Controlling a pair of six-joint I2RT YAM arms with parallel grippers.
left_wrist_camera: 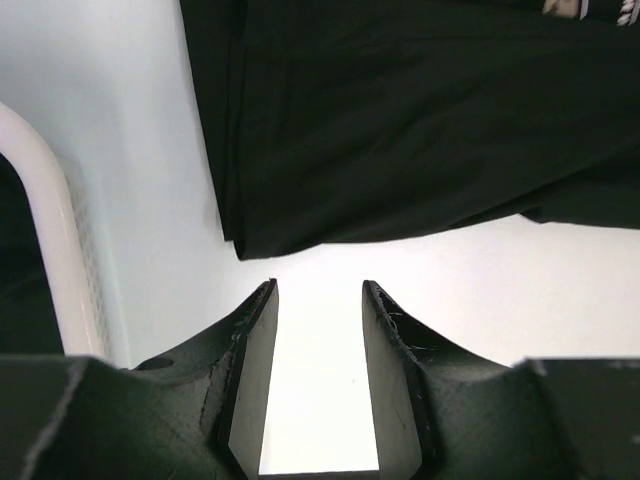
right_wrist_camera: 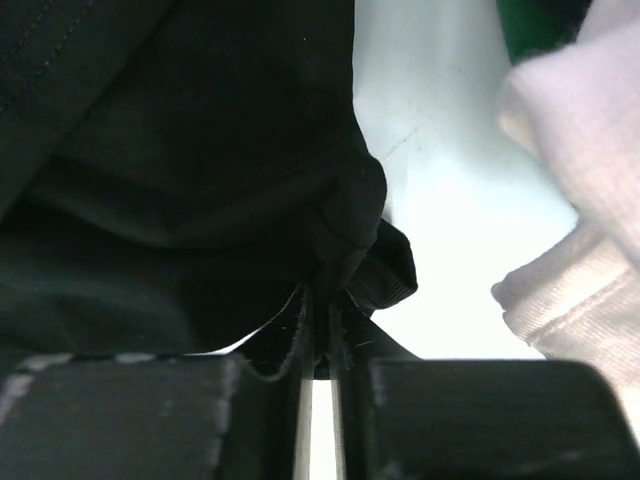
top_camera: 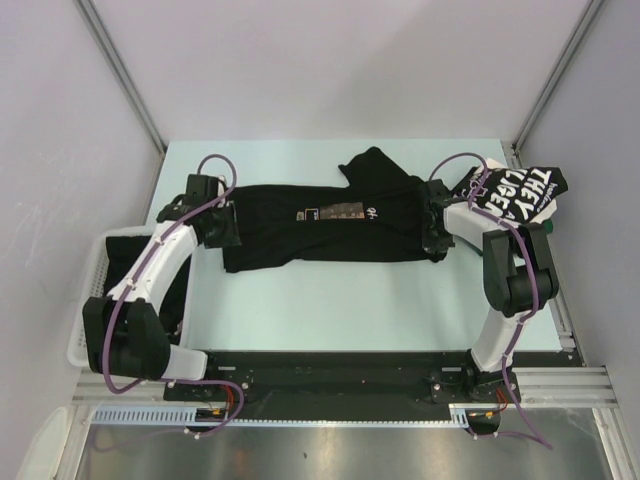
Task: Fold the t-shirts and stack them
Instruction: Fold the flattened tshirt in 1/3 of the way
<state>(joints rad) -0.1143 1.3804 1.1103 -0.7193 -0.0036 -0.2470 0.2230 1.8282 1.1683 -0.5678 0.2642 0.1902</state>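
Note:
A black t-shirt (top_camera: 320, 228) with a small orange-white print lies folded lengthwise across the middle of the table. My left gripper (top_camera: 218, 232) is open and empty just off the shirt's left end; in the left wrist view it (left_wrist_camera: 318, 300) hovers over bare table, with the shirt's edge (left_wrist_camera: 400, 140) just beyond the fingertips. My right gripper (top_camera: 436, 238) is shut on the shirt's right end, pinching bunched black cloth (right_wrist_camera: 345, 225) between the fingers. A second black t-shirt with big white lettering (top_camera: 520, 190) lies folded at the far right.
A white mesh basket (top_camera: 90, 300) with dark cloth inside stands at the table's left edge, its rim showing in the left wrist view (left_wrist_camera: 55, 230). A white garment under the lettered shirt lies close to the right of my right gripper. Grey walls enclose the table.

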